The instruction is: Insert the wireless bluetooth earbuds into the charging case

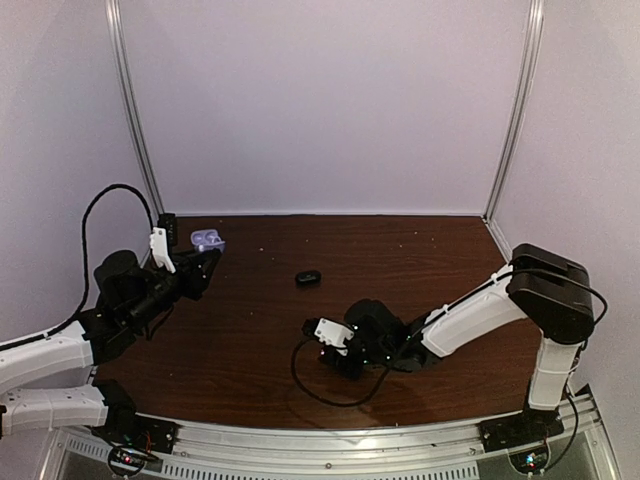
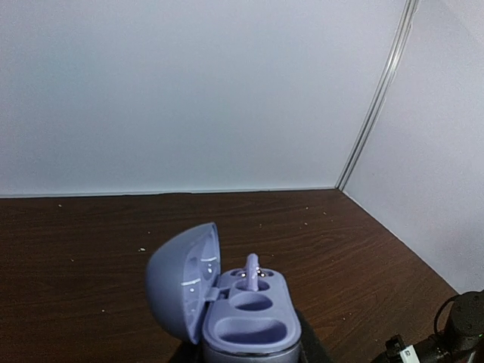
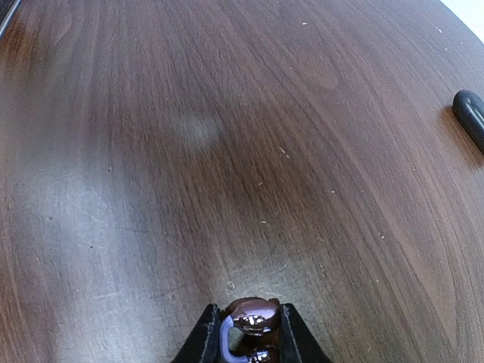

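Note:
My left gripper (image 1: 203, 256) is shut on the grey-blue charging case (image 1: 207, 240) and holds it up at the table's back left. In the left wrist view the case (image 2: 253, 333) stands open, lid (image 2: 181, 280) swung left, lavender inside. A small purple piece (image 2: 252, 272) stands upright in the far well; the near well is empty. My right gripper (image 1: 318, 330) is low over the table's front middle. In the right wrist view its fingertips (image 3: 208, 333) are shut on a tiny glossy earbud (image 3: 255, 316) with a lavender edge, just above the wood.
A small black oval thing (image 1: 308, 278) lies on the brown table between the arms; it also shows at the right edge of the right wrist view (image 3: 470, 113). A black cable (image 1: 310, 385) loops in front of the right arm. White walls enclose the table.

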{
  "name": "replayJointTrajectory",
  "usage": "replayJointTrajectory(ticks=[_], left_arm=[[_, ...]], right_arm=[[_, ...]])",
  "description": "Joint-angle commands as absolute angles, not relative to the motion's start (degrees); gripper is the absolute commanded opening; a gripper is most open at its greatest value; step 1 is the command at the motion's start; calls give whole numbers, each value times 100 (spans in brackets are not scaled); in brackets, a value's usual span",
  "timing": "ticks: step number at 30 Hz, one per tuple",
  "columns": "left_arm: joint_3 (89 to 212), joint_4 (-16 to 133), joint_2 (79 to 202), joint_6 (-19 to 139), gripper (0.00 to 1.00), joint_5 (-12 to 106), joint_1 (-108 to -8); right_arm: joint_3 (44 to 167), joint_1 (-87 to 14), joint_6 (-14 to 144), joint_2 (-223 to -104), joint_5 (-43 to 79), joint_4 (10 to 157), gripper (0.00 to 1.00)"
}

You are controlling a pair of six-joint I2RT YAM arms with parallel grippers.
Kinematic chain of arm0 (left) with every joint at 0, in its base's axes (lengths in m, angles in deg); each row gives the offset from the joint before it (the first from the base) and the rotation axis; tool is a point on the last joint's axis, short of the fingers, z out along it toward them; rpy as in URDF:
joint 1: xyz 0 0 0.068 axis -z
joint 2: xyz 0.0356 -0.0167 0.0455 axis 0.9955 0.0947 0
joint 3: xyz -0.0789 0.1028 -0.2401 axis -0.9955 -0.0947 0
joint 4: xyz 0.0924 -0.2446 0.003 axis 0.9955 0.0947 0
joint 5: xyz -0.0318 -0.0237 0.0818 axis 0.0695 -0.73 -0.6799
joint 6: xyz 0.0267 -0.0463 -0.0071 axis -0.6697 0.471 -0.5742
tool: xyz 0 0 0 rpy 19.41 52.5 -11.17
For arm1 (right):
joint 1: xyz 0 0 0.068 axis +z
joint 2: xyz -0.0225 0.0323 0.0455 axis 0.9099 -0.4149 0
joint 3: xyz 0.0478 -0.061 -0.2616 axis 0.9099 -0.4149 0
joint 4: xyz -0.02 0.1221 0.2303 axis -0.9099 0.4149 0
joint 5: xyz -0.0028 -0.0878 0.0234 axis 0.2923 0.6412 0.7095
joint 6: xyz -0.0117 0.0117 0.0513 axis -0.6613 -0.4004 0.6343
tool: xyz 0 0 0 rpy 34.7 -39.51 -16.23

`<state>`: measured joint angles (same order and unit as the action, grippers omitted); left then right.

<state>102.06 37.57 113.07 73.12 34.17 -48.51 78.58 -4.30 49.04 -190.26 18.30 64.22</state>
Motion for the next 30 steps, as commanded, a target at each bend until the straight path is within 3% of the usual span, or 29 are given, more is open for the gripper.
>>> replayJointTrajectory(ticks=[1,11,28,30], left_arm=[[10185,3379,11311,7213,0,3412,-4888],[9999,3000,11427,6890,0,4002,-4888],[9451,1676,12039,6456,0,5461,-4780],[9455,1677,12073,6397,0,5494,-4754]], right_arm=[[7836,-518,5155,-19206,1508,6957,22],[7950,-585,5346,-18796,1086,7255,12],[7901,-792,5753,-18196,806,7658,10],[7913,-792,5711,-18180,735,7672,14]])
